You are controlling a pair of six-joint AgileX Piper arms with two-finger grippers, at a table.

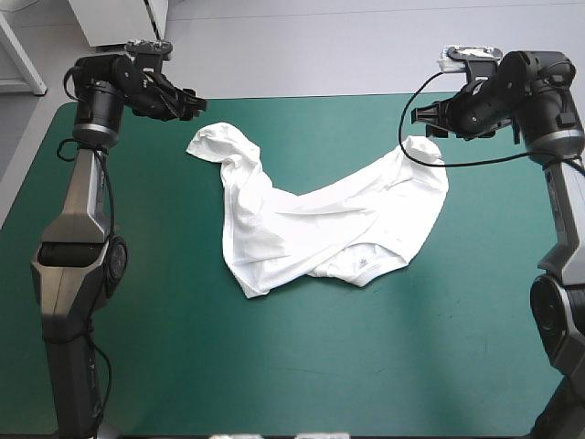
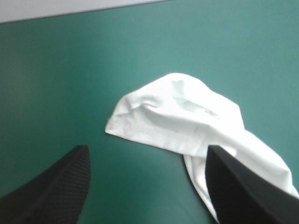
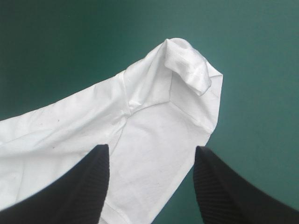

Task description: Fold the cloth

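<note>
T-shirt (image 1: 311,219) rumpled, unfolded, mid tabletop (image 1: 274,366) toward far edge. Left gripper (image 1: 195,102), right gripper (image 1: 420,117) both released, poised above its far ends, likely to grab and spread.

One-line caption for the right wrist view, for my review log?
Open right gripper poised over one end of the white T-shirt on the teal-green cover.
</note>
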